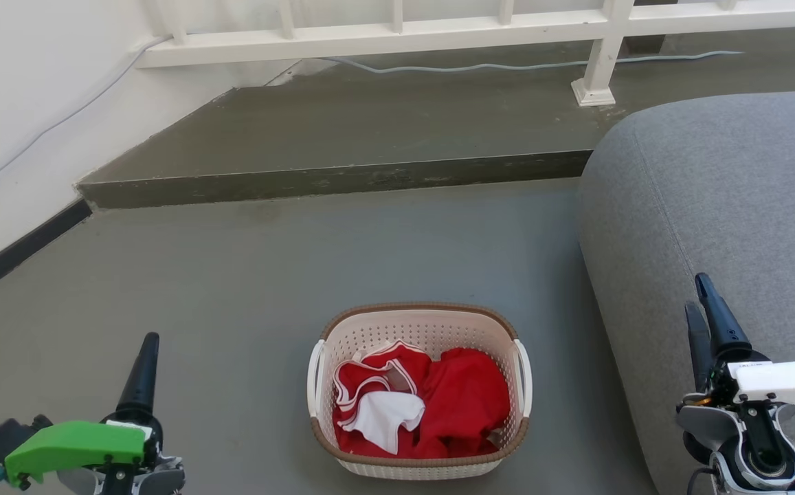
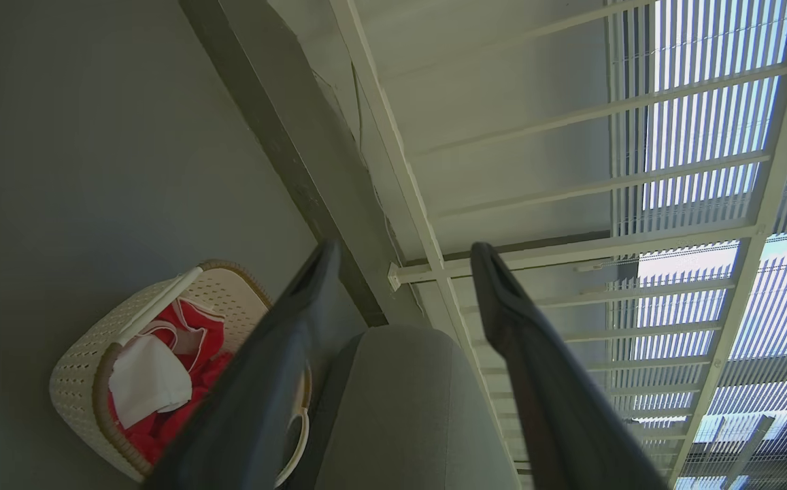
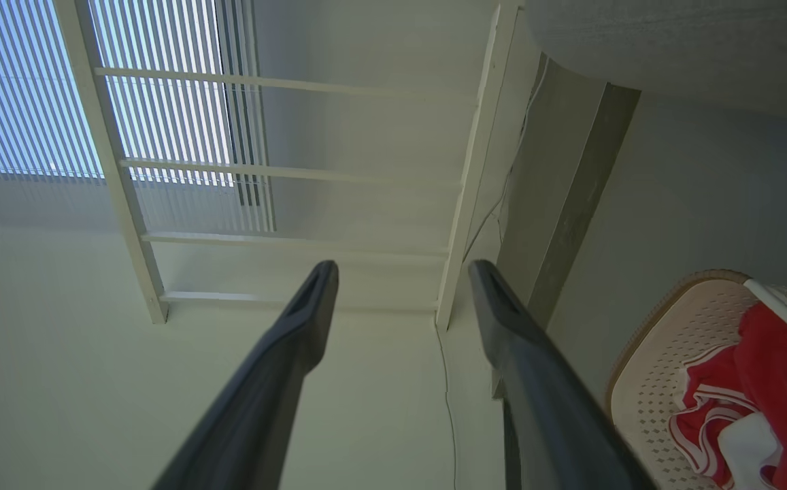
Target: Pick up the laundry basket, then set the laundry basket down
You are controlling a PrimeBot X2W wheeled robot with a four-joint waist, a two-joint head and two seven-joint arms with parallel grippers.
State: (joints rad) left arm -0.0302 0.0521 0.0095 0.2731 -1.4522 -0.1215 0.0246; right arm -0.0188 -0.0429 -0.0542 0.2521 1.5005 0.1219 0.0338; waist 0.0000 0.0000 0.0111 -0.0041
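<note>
**Location.** The basket (image 1: 416, 328) stands upright on the floor (image 1: 232, 289), lower centre of the head view. It is near the grey sofa (image 1: 713, 206) at the right of the frame and not touching it. It holds red clothes (image 1: 466, 399) and a white cloth (image 1: 387, 416), all lying below the brown rim (image 1: 416, 306).

**Grippers.** The left gripper (image 2: 405, 255) sits at the lower left of the head view, well apart from the basket. Its jaws are apart with nothing between them. The right gripper (image 3: 401, 269) sits at the lower right, in front of the sofa, with its jaws likewise apart and empty.

**Handling, assessed.** The perforated plastic shell is likely light and fairly stiff, though the thin walls may flex if pinched. The cloth load is soft and should add little weight. Smooth plastic may slip under narrow fingers.

**Hold points, assessed.** The best holds are the two white handles (image 1: 315, 378), one on each side. One gripper per handle should keep the basket level. A one-sided lift risks tilting it and spilling the clothes.
</note>
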